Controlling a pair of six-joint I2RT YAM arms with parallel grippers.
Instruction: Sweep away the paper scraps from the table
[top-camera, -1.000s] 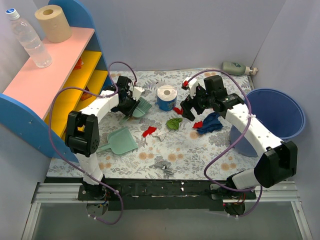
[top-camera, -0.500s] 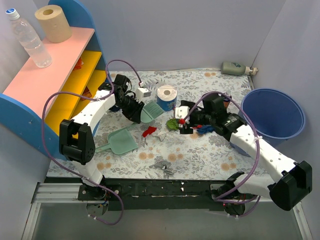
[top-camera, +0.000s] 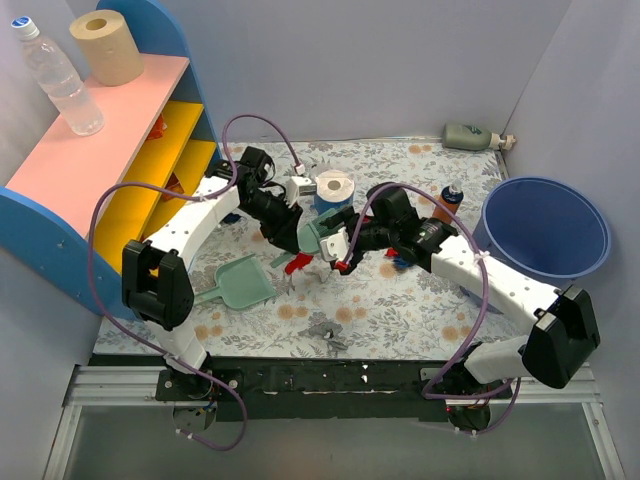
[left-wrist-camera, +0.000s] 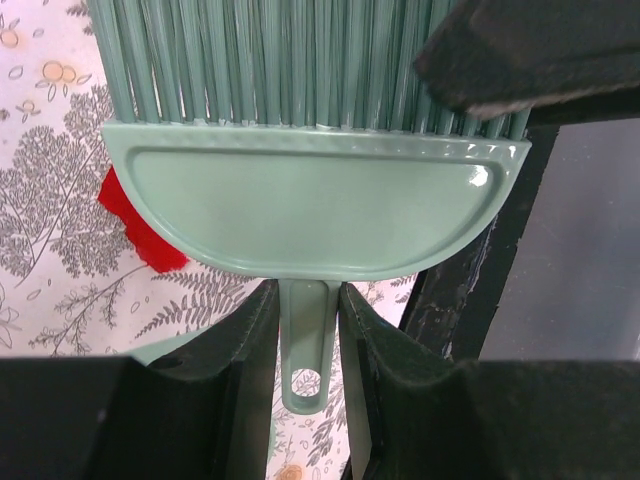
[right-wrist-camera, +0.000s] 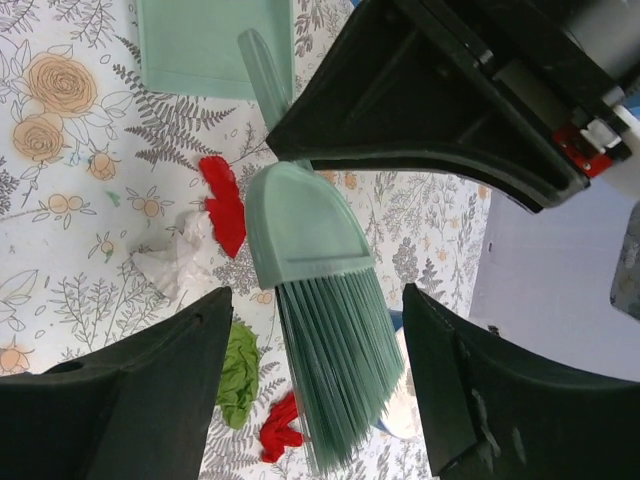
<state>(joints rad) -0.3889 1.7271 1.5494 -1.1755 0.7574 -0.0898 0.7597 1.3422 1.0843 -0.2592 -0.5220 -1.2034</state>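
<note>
Paper scraps (top-camera: 297, 263) lie loose on the tabletop (top-camera: 400, 310) in the top view. A red one sits near the middle and a grey one (top-camera: 325, 328) lies towards the front rail. None is in the dustpan (top-camera: 245, 283), which lies flat and unheld at the left. The left gripper (top-camera: 290, 232) carries a green brush (top-camera: 312, 232) above the red scrap. The right gripper (top-camera: 338, 250) is right against the brush head.

Left wrist view: the left gripper (left-wrist-camera: 305, 300) is clamped on the brush handle (left-wrist-camera: 305, 345), bristles pointing away. One red scrap (left-wrist-camera: 135, 225) shows just beside the brush head, on the cloth.

Right wrist view: the right gripper (right-wrist-camera: 315, 300) has its fingers (right-wrist-camera: 130, 390) apart, one on each side of the bristles (right-wrist-camera: 335, 370), with a gap on both sides. Below lie a red scrap (right-wrist-camera: 225, 210), a pale wad (right-wrist-camera: 170, 265), a green scrap (right-wrist-camera: 235, 375) and another red scrap (right-wrist-camera: 280, 430). All are clear of the dustpan (right-wrist-camera: 215, 45).

Assessment: sweeping has not begun. The step in hand looks like a handover of the brush, or a two-gripper hold on it. The next move calls for the right gripper to close squarely on the brush before the left lets go. The dustpan must then be taken up and the scraps swept towards it.
</note>
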